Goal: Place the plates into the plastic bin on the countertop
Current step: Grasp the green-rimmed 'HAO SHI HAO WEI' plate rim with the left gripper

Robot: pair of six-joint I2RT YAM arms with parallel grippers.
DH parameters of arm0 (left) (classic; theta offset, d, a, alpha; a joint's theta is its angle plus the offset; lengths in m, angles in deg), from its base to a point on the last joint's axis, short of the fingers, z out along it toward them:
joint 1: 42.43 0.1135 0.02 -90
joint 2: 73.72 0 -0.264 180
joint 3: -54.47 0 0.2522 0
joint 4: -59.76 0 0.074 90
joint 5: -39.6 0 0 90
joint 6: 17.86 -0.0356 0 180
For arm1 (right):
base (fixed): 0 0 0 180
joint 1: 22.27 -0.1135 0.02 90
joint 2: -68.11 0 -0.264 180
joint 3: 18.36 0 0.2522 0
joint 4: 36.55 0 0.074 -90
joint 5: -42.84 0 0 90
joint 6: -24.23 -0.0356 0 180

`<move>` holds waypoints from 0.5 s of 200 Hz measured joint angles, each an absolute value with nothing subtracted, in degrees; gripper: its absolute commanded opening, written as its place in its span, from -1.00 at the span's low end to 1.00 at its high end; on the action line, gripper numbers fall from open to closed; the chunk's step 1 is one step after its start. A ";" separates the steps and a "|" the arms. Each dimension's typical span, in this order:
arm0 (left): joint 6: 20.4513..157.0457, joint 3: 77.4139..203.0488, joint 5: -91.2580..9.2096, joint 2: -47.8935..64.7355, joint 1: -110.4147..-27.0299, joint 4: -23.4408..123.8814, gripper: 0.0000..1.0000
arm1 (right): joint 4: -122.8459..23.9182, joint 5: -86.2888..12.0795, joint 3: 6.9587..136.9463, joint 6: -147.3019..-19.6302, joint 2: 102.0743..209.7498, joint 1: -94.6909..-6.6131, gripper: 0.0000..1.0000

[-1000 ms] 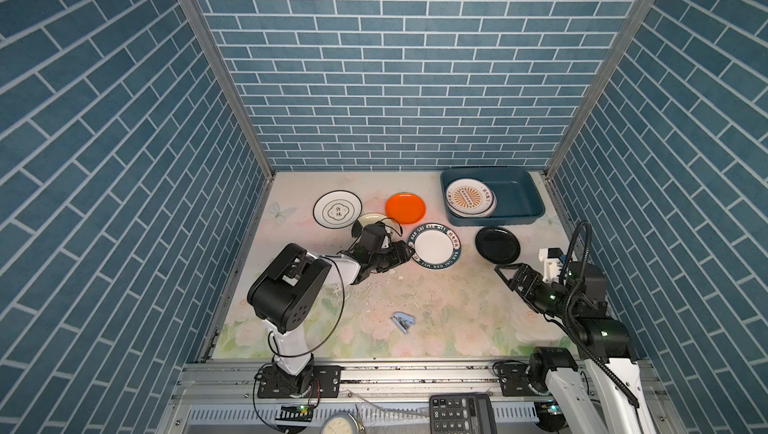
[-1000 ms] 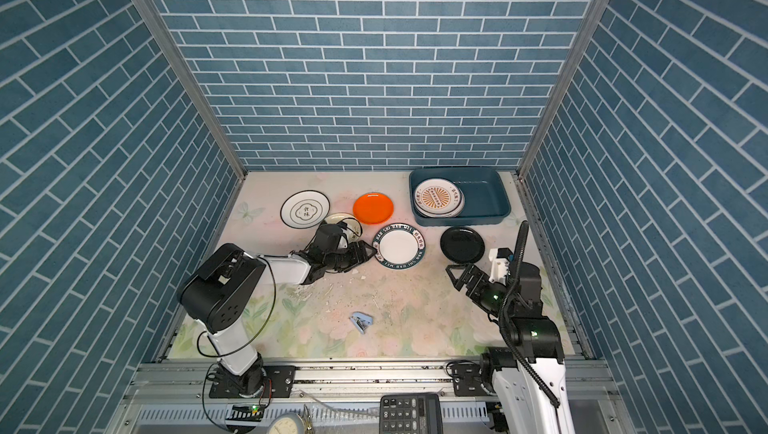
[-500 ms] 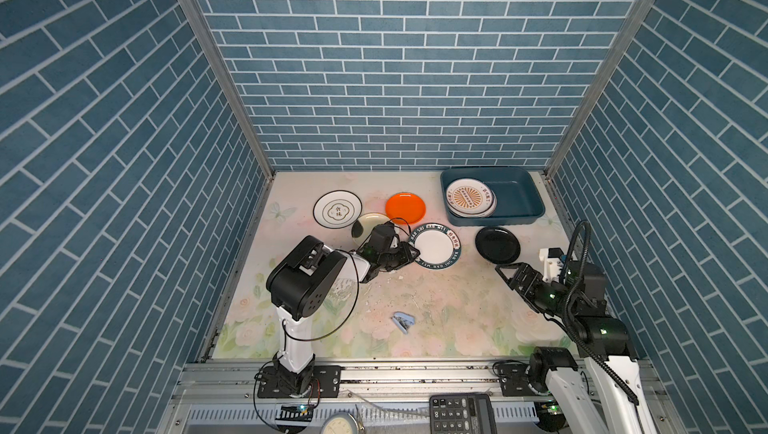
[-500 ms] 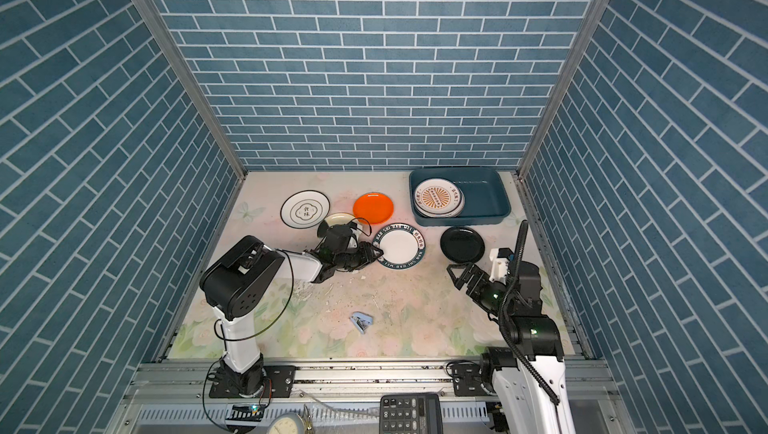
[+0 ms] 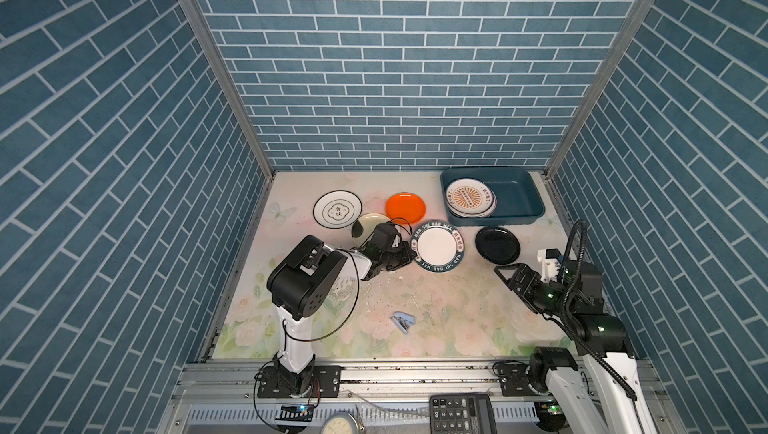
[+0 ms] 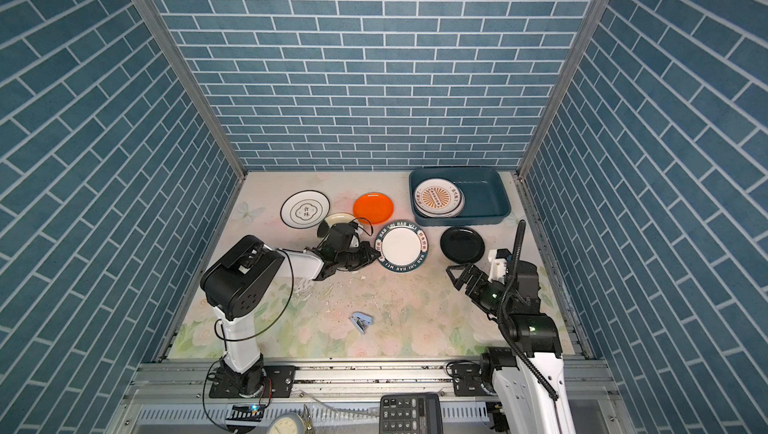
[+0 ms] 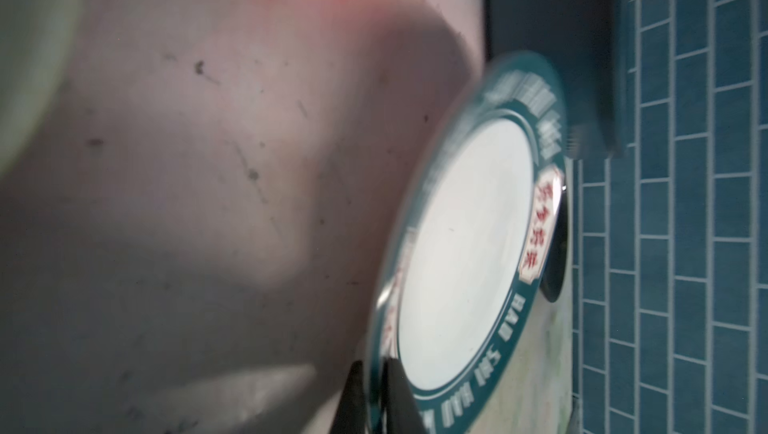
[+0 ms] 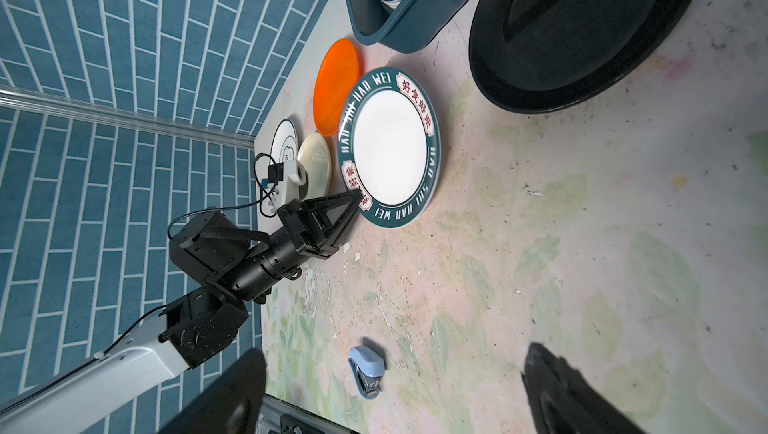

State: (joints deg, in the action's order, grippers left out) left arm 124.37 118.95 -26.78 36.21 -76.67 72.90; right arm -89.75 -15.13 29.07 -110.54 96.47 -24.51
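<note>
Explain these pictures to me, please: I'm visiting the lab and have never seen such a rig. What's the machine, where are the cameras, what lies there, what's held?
Two robot arms with pincer grippers work on a floral countertop. Two pictures look down from overhead; two come from wrist cameras. The left gripper is shut on the rim of the teal-rimmed plate. The right gripper is open, empty. Lying loose: black plate, orange plate, cream plate, white plate, blue stapler. The plastic bin holds stacked plates.

I count one each: white plate (image 5: 337, 208), orange plate (image 5: 405, 208), cream plate (image 5: 363, 226), teal-rimmed plate (image 5: 437, 245), black plate (image 5: 497, 244), bin (image 5: 519, 197), stapler (image 5: 403, 322); the bin's stack (image 5: 469, 200) I can't count.
</note>
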 measured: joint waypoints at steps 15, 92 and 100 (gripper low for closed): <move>123.98 119.32 -27.63 35.27 -76.98 72.70 -1.00 | -89.75 -15.04 28.94 -110.54 96.38 -24.51 0.93; 124.06 114.16 -29.01 29.72 -76.98 70.51 -1.00 | -89.71 -14.93 28.33 -110.52 96.71 -24.51 0.92; 123.98 113.79 -29.42 28.73 -76.98 69.68 -1.00 | -89.71 -14.93 28.33 -110.52 96.91 -24.51 0.92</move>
State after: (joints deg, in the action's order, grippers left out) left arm 123.98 113.79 -29.42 28.73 -76.98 69.68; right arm -89.71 -14.93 28.33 -110.52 96.91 -24.51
